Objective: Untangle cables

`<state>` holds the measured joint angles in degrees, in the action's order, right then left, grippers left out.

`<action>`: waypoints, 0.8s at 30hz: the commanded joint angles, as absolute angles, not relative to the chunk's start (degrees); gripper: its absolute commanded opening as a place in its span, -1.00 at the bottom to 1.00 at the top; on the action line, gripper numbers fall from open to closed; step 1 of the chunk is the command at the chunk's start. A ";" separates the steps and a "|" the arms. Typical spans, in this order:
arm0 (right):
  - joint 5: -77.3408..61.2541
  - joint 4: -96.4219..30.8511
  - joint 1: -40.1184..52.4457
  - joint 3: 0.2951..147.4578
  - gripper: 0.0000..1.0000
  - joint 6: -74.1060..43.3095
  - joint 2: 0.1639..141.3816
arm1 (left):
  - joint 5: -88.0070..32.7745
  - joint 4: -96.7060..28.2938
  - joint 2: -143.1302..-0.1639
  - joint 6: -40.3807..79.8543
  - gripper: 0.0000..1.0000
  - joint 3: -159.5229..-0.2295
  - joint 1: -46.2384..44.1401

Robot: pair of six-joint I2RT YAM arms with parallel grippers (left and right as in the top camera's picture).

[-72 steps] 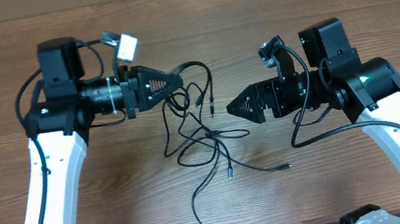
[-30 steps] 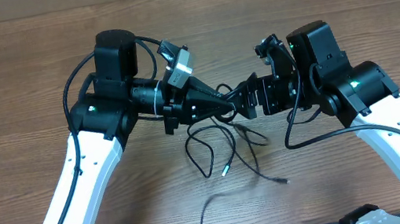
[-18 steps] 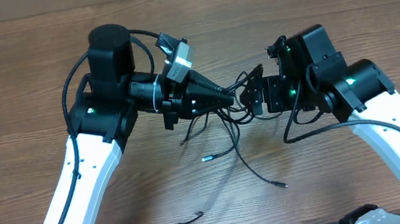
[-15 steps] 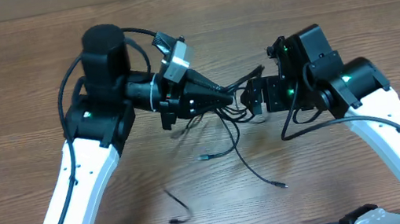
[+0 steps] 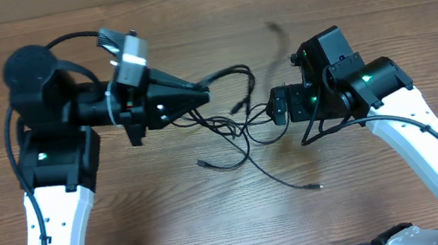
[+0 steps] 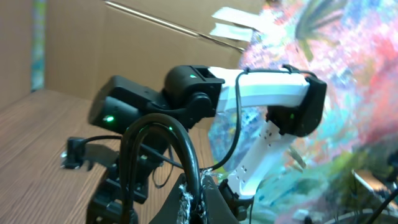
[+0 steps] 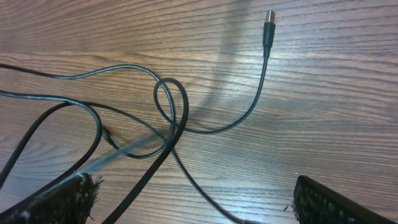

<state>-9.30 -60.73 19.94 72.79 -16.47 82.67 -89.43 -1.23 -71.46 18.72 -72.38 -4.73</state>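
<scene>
The tabletop (image 5: 389, 210) is brown wood grain. In the left wrist view I see cardboard (image 6: 62, 50) and a bright painted sheet (image 6: 354, 93) behind. The cables (image 5: 233, 129) lie strung across mid-frame, with one plug (image 5: 318, 186) at lower right of centre. My left hand (image 5: 202, 96) is clamped on a cable loop. My right hand (image 5: 274, 107) gapes wide, holding nothing. Since half a second ago the left arm (image 5: 55, 190) has swung back toward the left edge, stretching the tangle out.

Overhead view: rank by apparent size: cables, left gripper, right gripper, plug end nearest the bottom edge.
cables: widest spread.
left gripper, then right gripper: the left looks bigger, but may sit nearer the camera, so unsure.
plug end: smallest.
</scene>
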 commanded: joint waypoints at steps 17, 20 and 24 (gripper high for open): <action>-8.43 -62.13 19.81 72.71 1.00 -16.60 83.05 | -80.95 -10.55 -70.39 23.14 -0.92 -73.23 8.16; -8.40 -62.08 19.81 72.71 1.00 -16.75 83.05 | -73.58 -16.03 -70.39 21.52 -0.91 -73.23 8.64; -8.43 -62.11 19.81 72.71 1.00 -16.75 83.05 | -61.34 -26.09 -70.39 17.30 -0.92 -73.23 8.62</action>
